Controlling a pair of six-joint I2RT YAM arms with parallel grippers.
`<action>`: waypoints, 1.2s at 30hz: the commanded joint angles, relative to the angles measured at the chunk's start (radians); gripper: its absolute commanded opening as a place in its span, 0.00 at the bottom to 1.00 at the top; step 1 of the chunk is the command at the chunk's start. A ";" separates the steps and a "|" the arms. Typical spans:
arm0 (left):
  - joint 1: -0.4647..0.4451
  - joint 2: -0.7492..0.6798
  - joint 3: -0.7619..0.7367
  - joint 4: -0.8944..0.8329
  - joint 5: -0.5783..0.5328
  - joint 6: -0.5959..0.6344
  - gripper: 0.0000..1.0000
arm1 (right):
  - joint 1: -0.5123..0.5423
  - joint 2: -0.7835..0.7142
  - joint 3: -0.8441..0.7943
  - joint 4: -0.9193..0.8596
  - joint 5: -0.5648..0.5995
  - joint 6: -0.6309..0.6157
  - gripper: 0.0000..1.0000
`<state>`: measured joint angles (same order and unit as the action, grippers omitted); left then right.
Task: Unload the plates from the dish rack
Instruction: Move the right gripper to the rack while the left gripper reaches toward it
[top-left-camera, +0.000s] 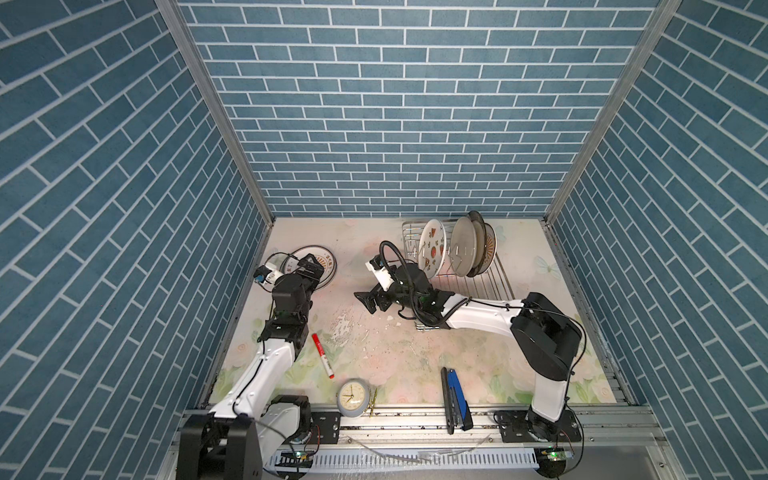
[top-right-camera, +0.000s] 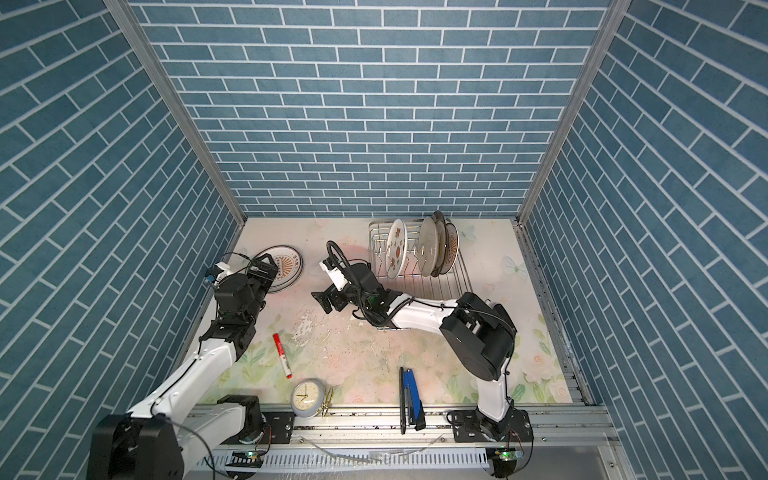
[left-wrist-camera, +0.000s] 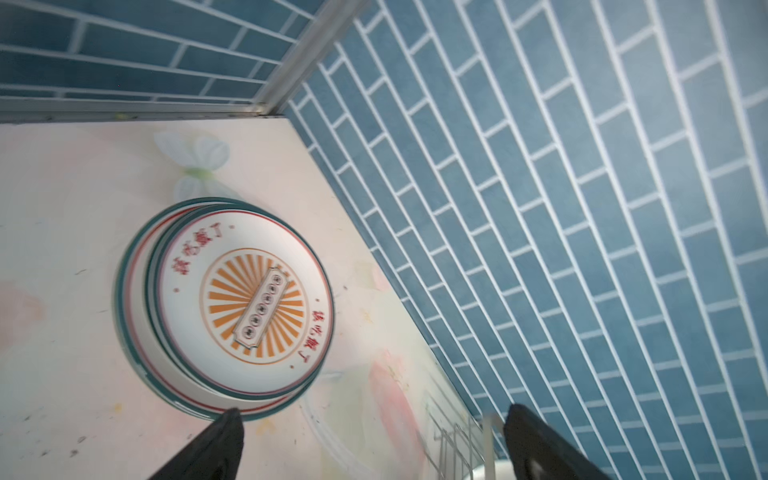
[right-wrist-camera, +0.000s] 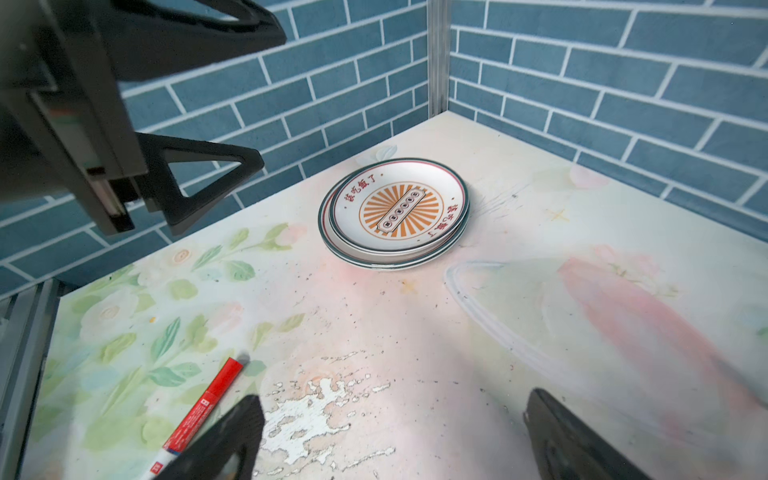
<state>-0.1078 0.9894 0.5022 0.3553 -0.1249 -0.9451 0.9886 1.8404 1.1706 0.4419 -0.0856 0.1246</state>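
We read four red Chinese characters, 该吃饭了, on the inner rim of the top plate (right-wrist-camera: 399, 208), which lies on a stack on the counter (right-wrist-camera: 415, 332). The same four characters stand a second time on the opposite side of that rim, turned the other way. The plaque (right-wrist-camera: 402, 209) across the plate's orange sunburst carries six small characters that we cannot make out. The red marker (right-wrist-camera: 203, 409) bears white squares and white print, too blurred to read. The clock (top-left-camera: 351, 397) dial markings are too small to read.
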 joint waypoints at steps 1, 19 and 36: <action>-0.058 -0.035 -0.006 0.026 0.105 0.175 1.00 | 0.008 -0.094 -0.067 0.028 0.083 0.000 0.99; -0.514 -0.021 -0.082 0.271 0.080 0.363 1.00 | -0.024 -0.603 -0.408 -0.030 0.382 0.061 0.99; -0.718 0.261 0.038 0.418 0.182 0.433 1.00 | -0.296 -0.887 -0.494 -0.183 0.418 0.066 0.99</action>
<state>-0.8192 1.2335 0.5125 0.7113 0.0093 -0.5114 0.7296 0.9707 0.6678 0.3138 0.3092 0.1787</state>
